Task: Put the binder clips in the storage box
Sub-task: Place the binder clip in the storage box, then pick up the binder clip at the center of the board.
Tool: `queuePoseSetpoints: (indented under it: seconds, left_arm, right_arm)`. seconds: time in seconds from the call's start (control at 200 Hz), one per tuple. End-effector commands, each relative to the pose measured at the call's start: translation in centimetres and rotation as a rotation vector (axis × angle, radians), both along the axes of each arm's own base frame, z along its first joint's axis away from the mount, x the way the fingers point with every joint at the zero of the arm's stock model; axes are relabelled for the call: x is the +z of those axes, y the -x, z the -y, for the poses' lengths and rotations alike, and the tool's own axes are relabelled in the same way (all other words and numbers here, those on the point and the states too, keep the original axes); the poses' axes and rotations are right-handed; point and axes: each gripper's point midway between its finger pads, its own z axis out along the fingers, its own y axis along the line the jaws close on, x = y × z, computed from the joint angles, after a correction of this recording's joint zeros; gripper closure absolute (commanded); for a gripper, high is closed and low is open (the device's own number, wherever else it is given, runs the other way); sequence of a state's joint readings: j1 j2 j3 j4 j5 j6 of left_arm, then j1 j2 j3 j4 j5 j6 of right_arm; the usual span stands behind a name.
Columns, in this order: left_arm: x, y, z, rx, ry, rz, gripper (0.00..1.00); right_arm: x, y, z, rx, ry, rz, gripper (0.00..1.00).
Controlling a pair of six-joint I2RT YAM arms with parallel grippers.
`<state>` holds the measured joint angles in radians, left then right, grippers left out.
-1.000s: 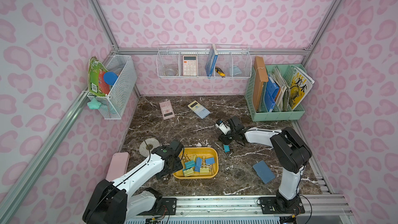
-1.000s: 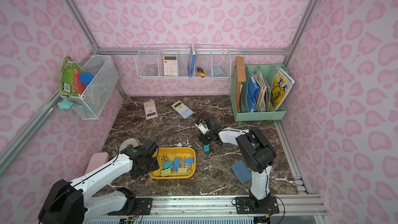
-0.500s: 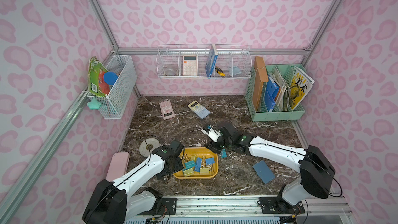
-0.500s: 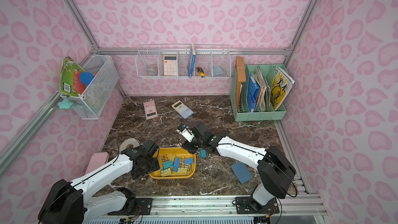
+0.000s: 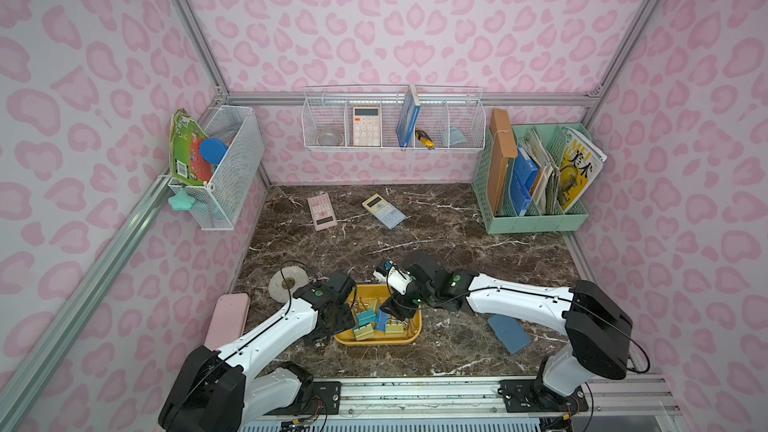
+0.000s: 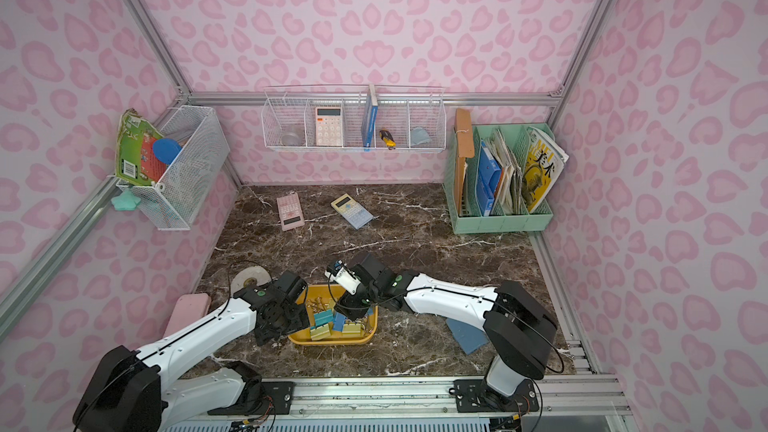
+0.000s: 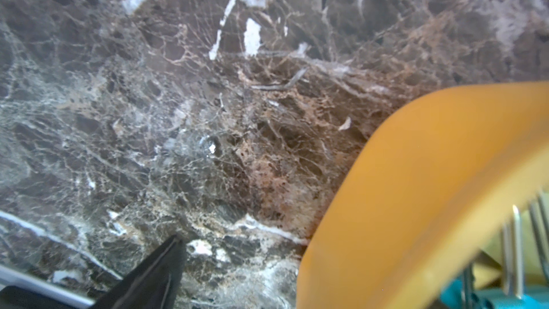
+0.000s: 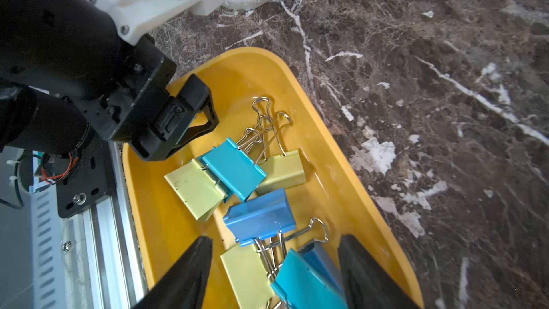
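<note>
The storage box (image 5: pixel 374 342) (image 6: pixel 332 342) is a shallow yellow tray near the table's front edge. Several binder clips (image 5: pixel 376 322) (image 6: pixel 332 324) in teal, blue and pale yellow lie inside it. My right gripper (image 5: pixel 395 311) (image 8: pixel 274 239) hangs open over the box's right half. A teal clip (image 8: pixel 306 283) lies among the others between its spread fingers, which grip nothing. My left gripper (image 5: pixel 332 322) is open at the box's left end. One finger (image 8: pixel 193 111) sits inside the box wall (image 7: pixel 416 173) and the other finger (image 7: pixel 166 269) stands outside it on the marble.
A flat blue pad (image 5: pixel 509 332) lies right of the box under my right arm. A white tape roll (image 5: pixel 286 284) and a pink case (image 5: pixel 226 320) sit to the left. Two calculators (image 5: pixel 321 211) (image 5: pixel 383 210) and a mint green organizer (image 5: pixel 536 218) stand at the back.
My right arm has swung left from the table beside the box to over it, carrying a teal clip. Its jaws have opened and the clip lies in the box. The left arm has stayed put.
</note>
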<state>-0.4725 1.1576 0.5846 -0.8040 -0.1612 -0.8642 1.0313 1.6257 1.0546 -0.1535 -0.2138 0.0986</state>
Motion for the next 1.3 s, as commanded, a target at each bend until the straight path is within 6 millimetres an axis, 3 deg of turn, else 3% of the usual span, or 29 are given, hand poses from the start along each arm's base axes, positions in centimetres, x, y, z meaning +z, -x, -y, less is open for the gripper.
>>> queuePoseSetpoints:
  seconds: [0.0, 0.105, 0.205, 0.33, 0.6, 0.81, 1.03, 1.295]
  left_arm:
    - [0.0, 0.2, 0.0, -0.004, 0.003, -0.005, 0.07]
    - [0.0, 0.2, 0.1, -0.007, 0.005, -0.002, 0.07]
    - [0.0, 0.1, 0.2, -0.011, 0.007, -0.004, 0.07]
    - [0.0, 0.1, 0.2, -0.013, 0.012, 0.001, 0.07]
    - [0.0, 0.1, 0.5, -0.021, 0.021, 0.003, 0.07]
    - [0.2, 0.0, 0.7, -0.028, 0.038, 0.017, 0.07]
    - [0.2, -0.2, 0.9, -0.036, 0.049, 0.025, 0.07]
    - [0.3, -0.3, 1.0, -0.037, 0.052, 0.03, 0.07]
  right_arm:
    - [1.1, -1.3, 1.3, -0.04, -0.002, 0.037, 0.25]
    - [2.8, -3.2, 4.8, -0.139, -0.013, 0.075, 0.23]
    - [0.3, -3.9, 9.1, -0.177, 0.109, 0.132, 0.2]
    - [-2.8, -3.5, 11.4, -0.12, 0.204, 0.144, 0.19]
    - [-2.0, -5.0, 12.4, -0.083, 0.211, 0.24, 0.17]
    - [-4.6, -4.4, 13.6, 0.078, 0.261, 0.317, 0.21]
    - [-2.8, -4.9, 13.8, 0.19, 0.174, 0.433, 0.21]
    - [-5.7, -4.3, 13.1, 0.299, 0.191, 0.412, 0.22]
